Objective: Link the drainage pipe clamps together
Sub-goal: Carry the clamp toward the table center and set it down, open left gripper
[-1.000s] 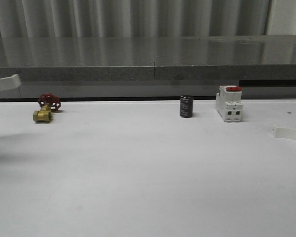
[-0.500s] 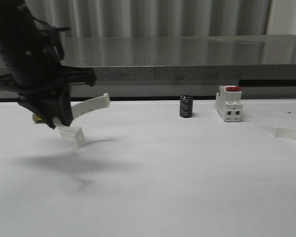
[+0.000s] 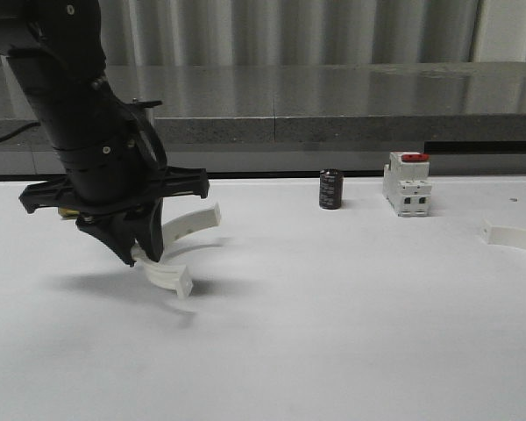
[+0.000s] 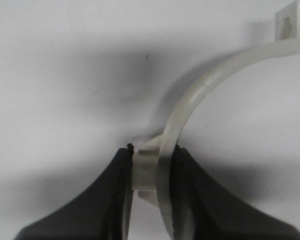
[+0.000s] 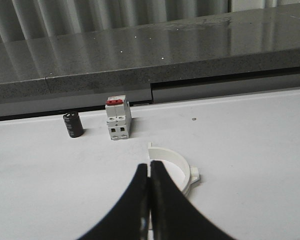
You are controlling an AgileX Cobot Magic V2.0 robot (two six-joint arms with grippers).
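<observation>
**Left Arm Carrying 1 Clamp Half Inward as the Other Waits on the Table**

The left gripper (image 3: 140,256) is pinching 1 white half-ring clamp (image 3: 180,241) between its dark fingers (image 4: 115,195), the jaws closed tight on the clamp's band near its middle, with a small rib of the plastic caught between them. Half a second ago the same arm was hanging nearer the table's left edge; 1 second ago it was out of the front view altogether. It is now standing farther toward the table's centre and lower, the clamp arching out past the fingertips, 1 end tab low near the white table (image 3: 316,351) and the other raised behind it. The brass valve with the red handle, plain to see 1 second ago, is now hidden behind the arm.

The second half-ring clamp (image 5: 174,167) is lying on the table just beyond the tips of the right gripper (image 5: 150,172), whose 2 fingers are pressed together with nothing between them. Farther out from those tips, a black cylinder (image 5: 73,124) and a white breaker with a red top (image 5: 117,119) are standing side by side, unmoved. No container is in use.
</observation>
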